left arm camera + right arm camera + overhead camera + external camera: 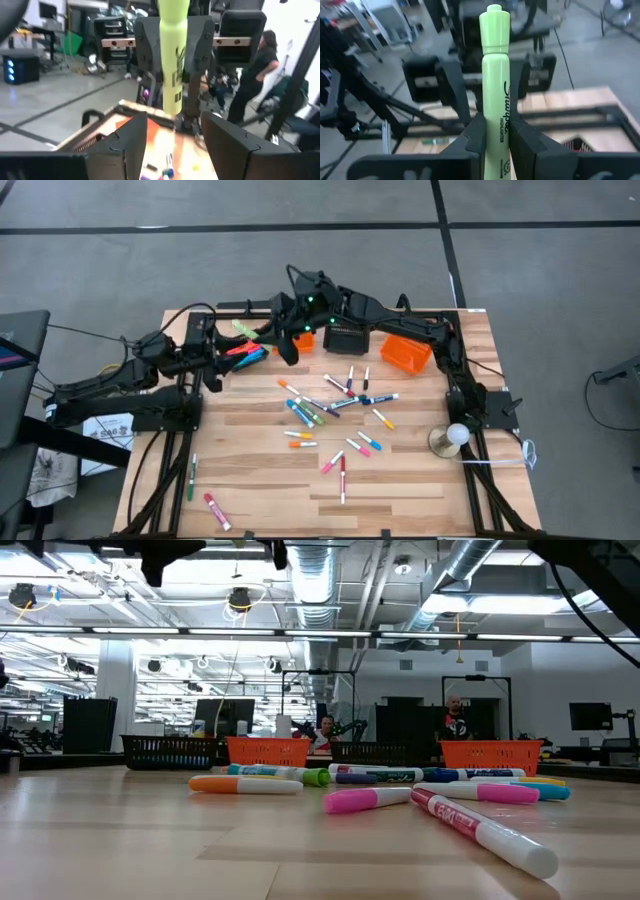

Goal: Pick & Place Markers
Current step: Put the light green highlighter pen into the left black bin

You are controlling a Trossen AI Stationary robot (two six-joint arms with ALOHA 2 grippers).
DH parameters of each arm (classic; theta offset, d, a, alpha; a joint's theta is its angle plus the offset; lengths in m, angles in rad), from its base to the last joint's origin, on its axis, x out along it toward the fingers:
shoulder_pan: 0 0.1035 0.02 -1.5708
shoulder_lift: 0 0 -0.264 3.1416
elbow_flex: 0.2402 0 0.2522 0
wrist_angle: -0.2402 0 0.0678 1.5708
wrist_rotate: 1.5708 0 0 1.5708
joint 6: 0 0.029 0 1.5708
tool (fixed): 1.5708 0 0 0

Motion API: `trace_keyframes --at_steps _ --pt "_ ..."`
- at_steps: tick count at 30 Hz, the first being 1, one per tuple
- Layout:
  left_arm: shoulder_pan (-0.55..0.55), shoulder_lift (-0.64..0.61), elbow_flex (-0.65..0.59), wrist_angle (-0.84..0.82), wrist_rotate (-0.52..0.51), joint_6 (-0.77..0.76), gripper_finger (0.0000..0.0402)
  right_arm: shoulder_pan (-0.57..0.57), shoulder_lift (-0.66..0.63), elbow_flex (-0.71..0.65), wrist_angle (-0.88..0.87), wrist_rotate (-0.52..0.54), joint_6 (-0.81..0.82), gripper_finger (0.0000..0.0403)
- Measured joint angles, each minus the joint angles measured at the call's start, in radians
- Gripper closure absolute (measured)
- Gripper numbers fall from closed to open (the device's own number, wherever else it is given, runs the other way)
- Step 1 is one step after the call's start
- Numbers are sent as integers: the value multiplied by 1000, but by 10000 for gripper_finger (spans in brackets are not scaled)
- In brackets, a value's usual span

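While my right gripper (496, 142) is clenched on the green marker's (495, 85) lower barrel, high above the table, I judge it light, stiff and slick, so my spread left gripper (172, 137) facing it should clamp mid-barrel.

Even overhead light; ceiling strip lights (250, 630) glare in low view; wrist-view backgrounds blurred; soft shadows.
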Motion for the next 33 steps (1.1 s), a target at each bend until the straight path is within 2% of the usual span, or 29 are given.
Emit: trace_keyframes --at_steps 6,16,23,33 --pt "60 32 0 133 0 4 213 -24 -1 0 25 -19 -27 357" --pt "158 123 0 290 27 5 181 -50 -2 -7 60 -67 -54 357" --pt "165 200 0 393 54 1 181 -64 -2 -8 62 -73 -61 357" --pt "163 199 1 480 109 -29 183 -72 1 -8 40 -55 -81 357"
